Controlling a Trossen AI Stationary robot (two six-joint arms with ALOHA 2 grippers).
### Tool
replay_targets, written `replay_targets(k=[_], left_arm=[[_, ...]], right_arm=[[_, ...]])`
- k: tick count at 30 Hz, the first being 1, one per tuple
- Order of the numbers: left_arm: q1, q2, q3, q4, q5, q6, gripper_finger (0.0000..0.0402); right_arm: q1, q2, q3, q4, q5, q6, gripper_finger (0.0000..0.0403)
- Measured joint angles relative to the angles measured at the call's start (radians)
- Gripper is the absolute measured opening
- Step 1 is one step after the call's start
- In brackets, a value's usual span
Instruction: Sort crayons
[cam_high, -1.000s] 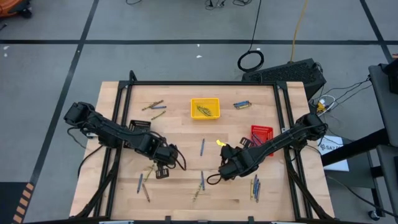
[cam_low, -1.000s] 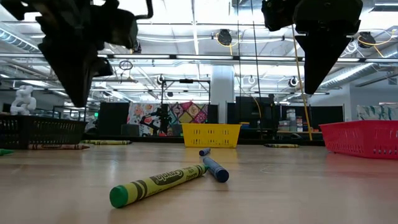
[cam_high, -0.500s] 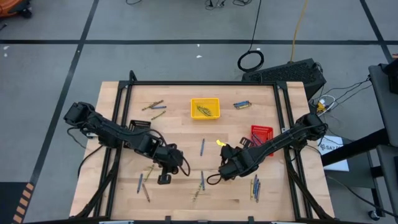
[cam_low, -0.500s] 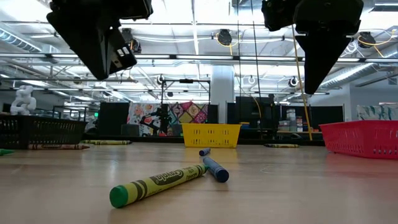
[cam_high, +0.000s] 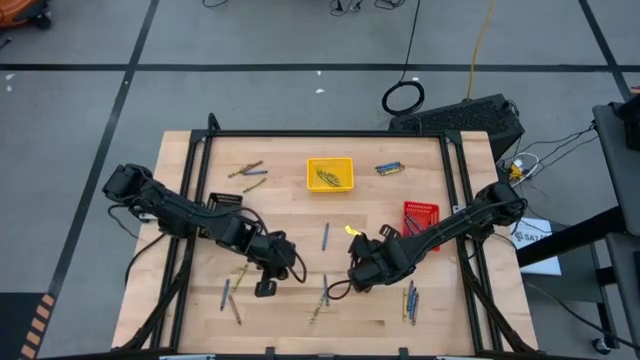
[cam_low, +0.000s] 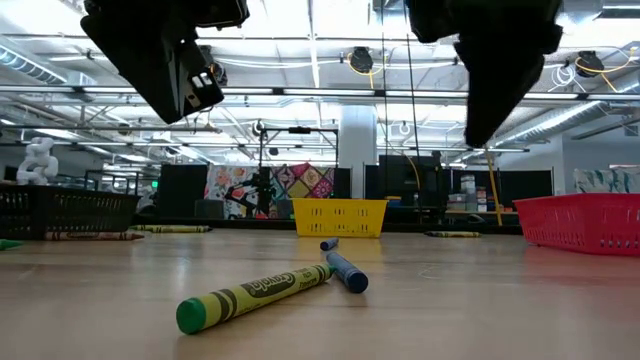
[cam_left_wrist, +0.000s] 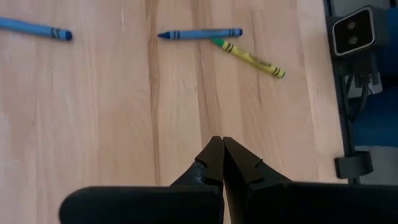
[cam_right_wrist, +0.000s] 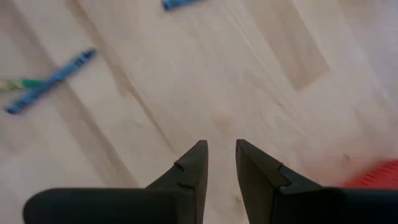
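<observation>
Wooden table (cam_high: 290, 215) strewn with crayons (cam_high: 325, 236); left gripper (cam_left_wrist: 222, 144) shut, empty; right gripper (cam_right_wrist: 221, 149) part-open, empty, hovering between picks; next: descend on blue crayon (cam_left_wrist: 199, 33).

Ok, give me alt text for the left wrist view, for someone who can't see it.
The left arm's dark end effector, shut and empty, hovers over the pale wooden table. Beyond it a thin blue crayon and a thin yellow crayon with a green tip touch, and another blue crayon lies apart.
</observation>
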Motion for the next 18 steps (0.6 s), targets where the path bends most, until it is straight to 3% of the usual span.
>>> replay_targets(k=[2,6,8,18], left_arm=[[0.0,0.0,0.0,0.018,-0.001,0.0,0.0],[0.0,0.0,0.0,0.036,-0.006,0.0,0.0],[0.0,0.0,0.0,0.041,-0.021,0.0,0.0],[0.0,0.0,0.0,0.041,-0.095,0.0,0.0]], right_arm=[[-0.001,0.0,0.0,0.045,0.032,0.051,0.0071],[-0.027,0.0,0.0,0.128,0.178,0.313,0.0071],[-0.039,0.0,0.0,0.168,0.192,0.387,0.0071],[-0.055,0.0,0.0,0.292,0.186,0.391,0.0071]])
